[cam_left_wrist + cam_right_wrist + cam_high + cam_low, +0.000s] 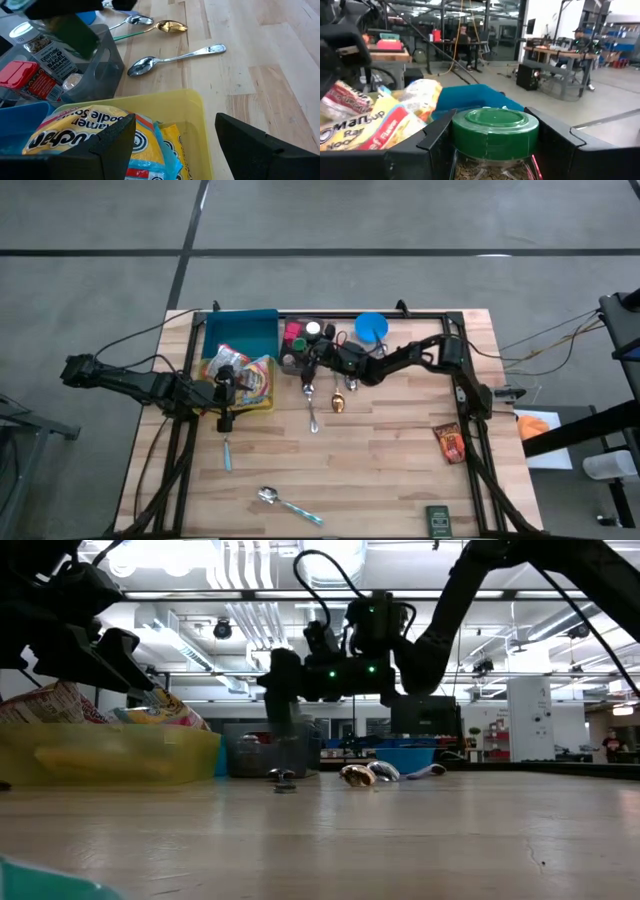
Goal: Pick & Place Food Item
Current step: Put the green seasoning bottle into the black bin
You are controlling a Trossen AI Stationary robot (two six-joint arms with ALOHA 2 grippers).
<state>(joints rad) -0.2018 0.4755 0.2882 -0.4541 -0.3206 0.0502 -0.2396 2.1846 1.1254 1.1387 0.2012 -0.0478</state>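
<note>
Two arms work over the wooden surface (380, 470): the right gripper (495, 145) is clamped on a green-lidded spice jar (495, 131) at the grey bin (292, 358) of jars. The left gripper (226, 385), fingers spread wide and holding nothing, hovers over the ramen noodle packets (245, 375) in the yellow tub (190, 107), beside the blue tub (240, 332).

On the table (380, 470), the noodle packets (250, 377) lie in a tub (268, 406) near the left edge. Behind the tub stands a bin (240, 330). Right of the tub is a small tray (102, 70) with spice jars (47, 55) in it. In front of this tray lie three spoons (312, 405). Another spoon (290, 504) lies near the front edge, and a snack packet (450, 442) near the right edge.
</note>
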